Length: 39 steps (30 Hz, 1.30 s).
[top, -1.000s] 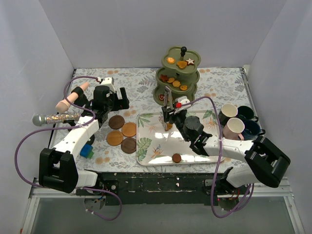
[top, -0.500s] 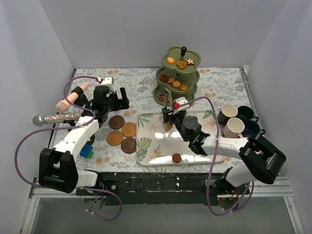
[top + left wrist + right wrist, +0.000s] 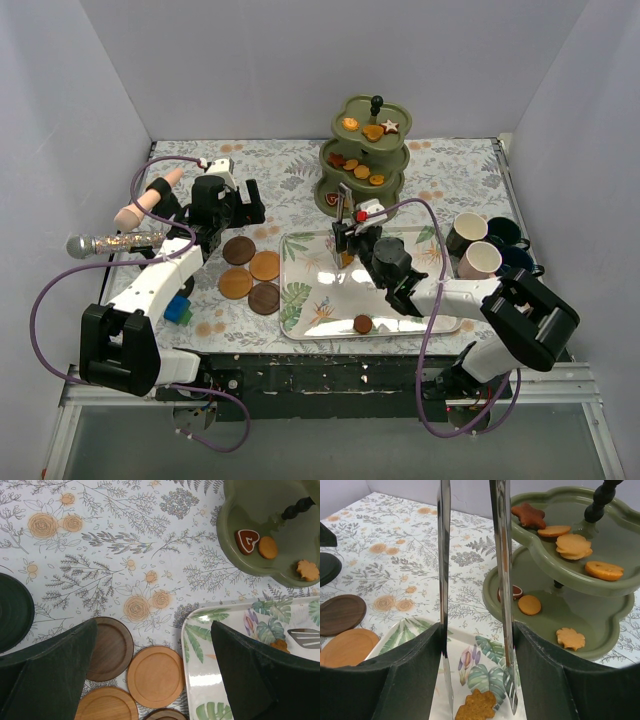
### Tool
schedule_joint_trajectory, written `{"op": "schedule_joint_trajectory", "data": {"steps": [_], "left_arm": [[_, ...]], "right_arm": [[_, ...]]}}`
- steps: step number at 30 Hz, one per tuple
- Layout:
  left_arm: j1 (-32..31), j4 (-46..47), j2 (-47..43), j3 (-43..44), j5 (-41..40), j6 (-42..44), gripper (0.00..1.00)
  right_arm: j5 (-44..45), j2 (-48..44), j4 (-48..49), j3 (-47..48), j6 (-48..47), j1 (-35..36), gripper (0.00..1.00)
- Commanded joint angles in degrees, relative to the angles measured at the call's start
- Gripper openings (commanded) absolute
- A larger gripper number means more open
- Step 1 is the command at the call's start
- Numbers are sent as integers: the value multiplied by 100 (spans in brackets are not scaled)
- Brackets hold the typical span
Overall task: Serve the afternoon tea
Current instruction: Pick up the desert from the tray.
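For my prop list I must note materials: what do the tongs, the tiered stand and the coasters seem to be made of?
The tongs look like polished metal: mirror-like reflections. The tiered stand is olive and smooth with a soft sheen, perhaps glazed ceramic or plastic. The coasters seem wooden: matte, light and dark brown, faint rings.

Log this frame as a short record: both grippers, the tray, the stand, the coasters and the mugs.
left gripper: open, empty, near four brown round wooden coasters
right gripper: shut on metal tongs, tips either side of an orange leaf-shaped biscuit
tray: white leaf-print tray holds that biscuit and one dark round biscuit
stand: olive-green three-tier stand, biscuits on every tier
mugs: four, grouped right of the tray, none on a coaster
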Motion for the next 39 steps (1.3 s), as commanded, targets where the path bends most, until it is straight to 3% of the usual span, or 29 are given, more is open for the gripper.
{"op": "schedule_joint_trajectory", "data": {"steps": [1,13,22,31,39], "left_arm": [[3,84,-210,3,-22,34,98],[3,75,-175,3,-4,34,98],[3,75,-166,3,5,34,98],[11,75,-131,20,49,26,98],[11,75,-140,12,66,17,98]], "right_arm": [[-72,26,514,-56,1,-21,65],[-160,52,566,-250,-51,-21,63],[-195,96,602,-215,-324,-21,52],[156,-422,268,-153,-482,-56,46],[104,-1011,189,-337,-412,-670,43]]}}
